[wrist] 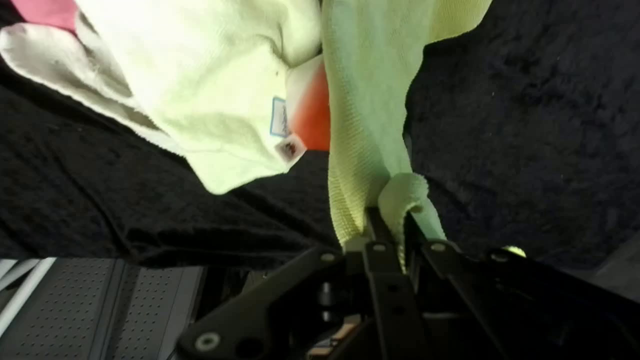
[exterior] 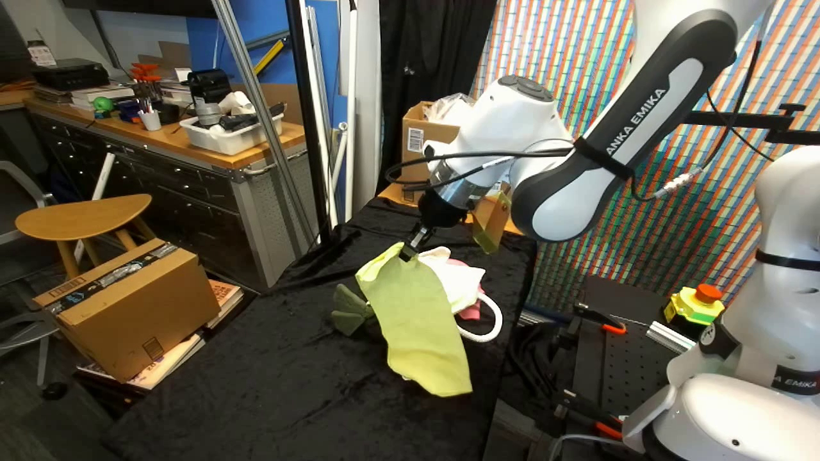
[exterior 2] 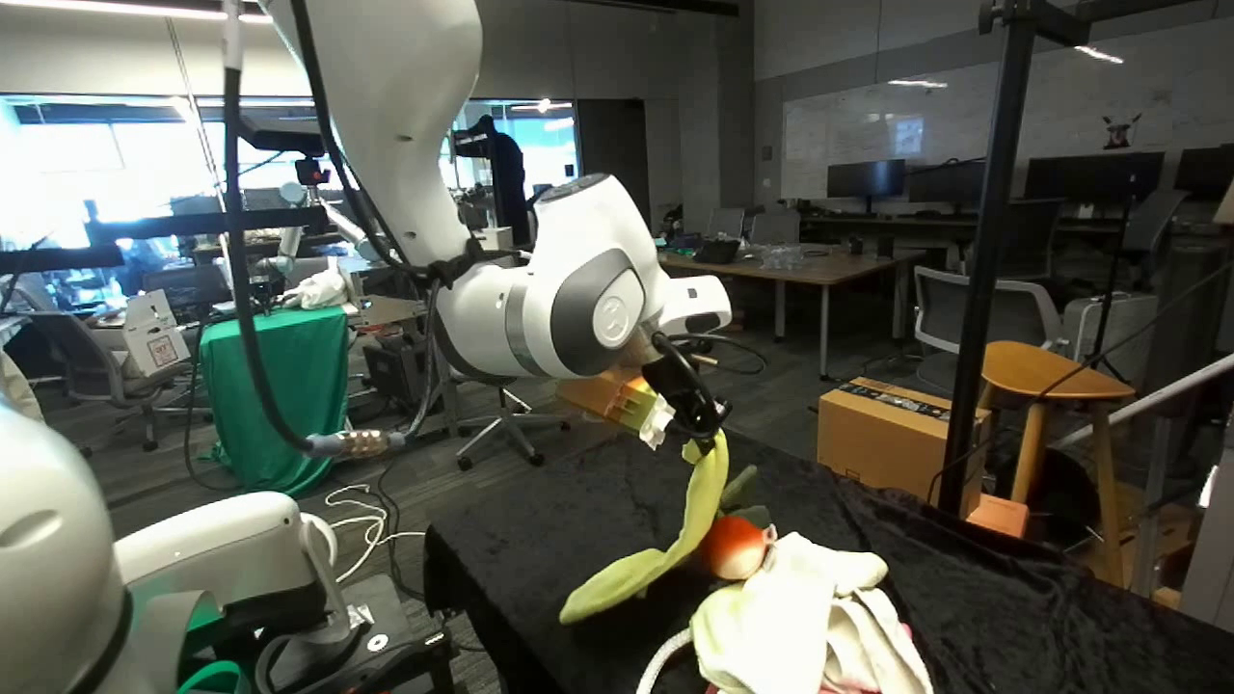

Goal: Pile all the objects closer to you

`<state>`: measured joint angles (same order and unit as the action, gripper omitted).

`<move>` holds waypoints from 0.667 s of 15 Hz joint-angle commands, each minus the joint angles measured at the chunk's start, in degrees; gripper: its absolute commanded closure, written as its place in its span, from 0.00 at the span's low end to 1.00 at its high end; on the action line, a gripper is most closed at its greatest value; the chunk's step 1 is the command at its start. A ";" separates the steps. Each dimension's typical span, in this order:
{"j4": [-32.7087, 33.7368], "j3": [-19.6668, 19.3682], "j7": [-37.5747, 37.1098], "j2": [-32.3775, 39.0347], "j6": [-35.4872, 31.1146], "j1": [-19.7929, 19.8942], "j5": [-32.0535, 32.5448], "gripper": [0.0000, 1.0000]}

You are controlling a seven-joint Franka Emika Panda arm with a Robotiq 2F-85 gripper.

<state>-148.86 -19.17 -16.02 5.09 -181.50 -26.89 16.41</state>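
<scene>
My gripper point(exterior: 408, 251) is shut on one end of a yellow-green cloth point(exterior: 419, 326). The cloth hangs from the fingers, and its lower part reaches down toward the black table; whether it touches is unclear. The wrist view also shows the gripper point(wrist: 392, 227) pinching a fold of the cloth point(wrist: 370, 95). Beside it lies a white soft item point(exterior 2: 810, 607) with a white rope point(exterior: 492, 323) and a pink part point(wrist: 47, 12). A red-and-white round object point(exterior 2: 735, 549) touches the white item. Green leaf-like pieces point(exterior: 349, 312) show beside the cloth, which hides the round object in that exterior view.
The table point(exterior: 282, 390) is covered in black velvet. A cardboard box point(exterior: 419, 137) stands at its far end. A second white arm point(exterior: 737, 410) and a yellow-red stop button point(exterior: 695, 304) are beside the table. Another cardboard box point(exterior: 141, 307) sits low, off the opposite side.
</scene>
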 commanded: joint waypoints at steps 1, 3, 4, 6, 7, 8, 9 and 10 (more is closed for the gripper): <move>-3.53 -2.41 -0.37 -7.83 -2.84 0.80 1.43 0.90; -3.61 -3.18 -0.67 -9.97 -3.58 1.93 1.81 0.90; -3.34 -3.49 -1.15 -10.52 -3.84 2.92 2.35 0.91; -2.45 -3.13 -1.93 -10.75 -4.55 5.36 2.60 0.92; -3.00 4.67 4.93 -11.49 -4.46 12.24 -5.99 0.91; -2.56 5.49 4.87 -11.42 -4.26 13.80 -7.63 0.91; -2.52 7.16 5.60 -11.59 -4.13 15.90 -9.70 0.91; -2.44 8.64 6.05 -11.39 -4.31 17.66 -11.41 0.91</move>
<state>-150.64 -15.76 -12.58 -4.96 -184.06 -15.14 10.07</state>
